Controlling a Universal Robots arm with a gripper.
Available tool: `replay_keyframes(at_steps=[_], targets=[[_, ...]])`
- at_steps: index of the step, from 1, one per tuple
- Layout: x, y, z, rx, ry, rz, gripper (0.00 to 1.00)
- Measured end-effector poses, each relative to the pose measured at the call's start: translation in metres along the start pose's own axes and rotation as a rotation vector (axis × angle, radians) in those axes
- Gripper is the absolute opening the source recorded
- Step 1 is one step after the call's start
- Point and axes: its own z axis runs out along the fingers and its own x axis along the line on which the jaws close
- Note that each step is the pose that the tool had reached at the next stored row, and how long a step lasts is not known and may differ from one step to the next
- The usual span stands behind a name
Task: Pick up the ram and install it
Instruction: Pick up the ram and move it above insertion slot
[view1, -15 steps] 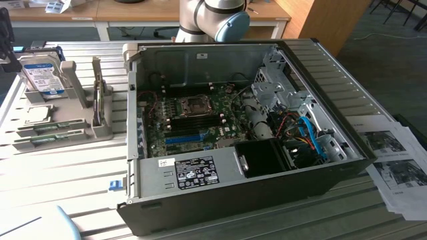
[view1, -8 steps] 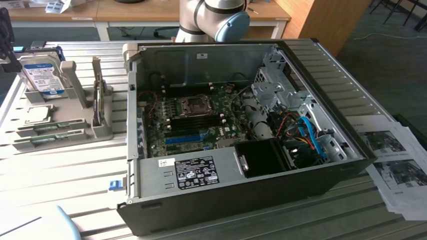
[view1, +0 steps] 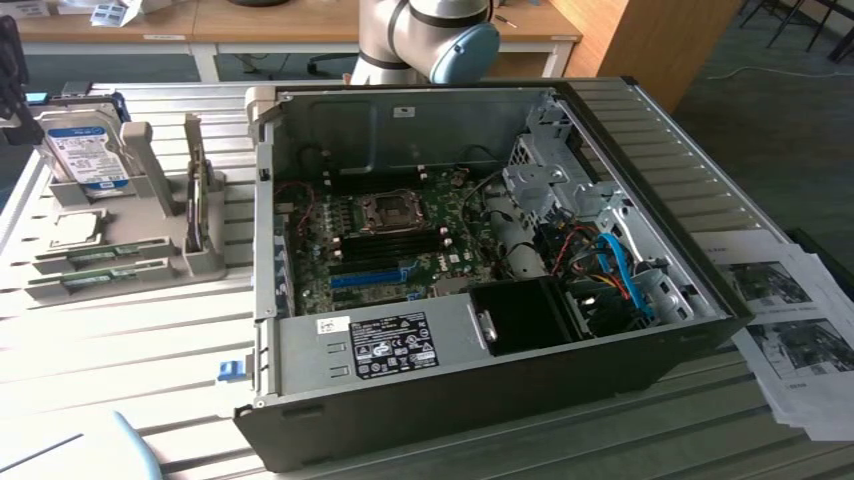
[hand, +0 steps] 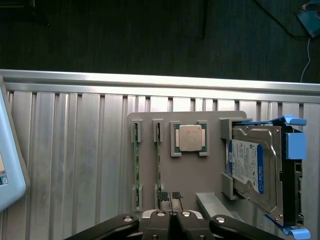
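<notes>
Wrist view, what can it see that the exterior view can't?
Wrist view's own: a clear look at the shut gripper. Exterior view's own: the open computer case, its motherboard, the arm and some papers. Shared: the two ram sticks, the hard drive and the square chip, all sitting in the grey holder.
</notes>
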Motion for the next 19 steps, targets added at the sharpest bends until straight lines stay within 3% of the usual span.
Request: replay_keyframes(at_steps=[16, 18, 19], targets=[[0.024, 0.0003, -0.0007, -0.0003, 0.0006, 0.0, 0.1], [0.024, 0.0003, -0.0006, -0.0002, 0.0005, 0.0, 0.15], [0.024, 0.0003, -0.0007, -0.0002, 0.0005, 0.0, 0.23]])
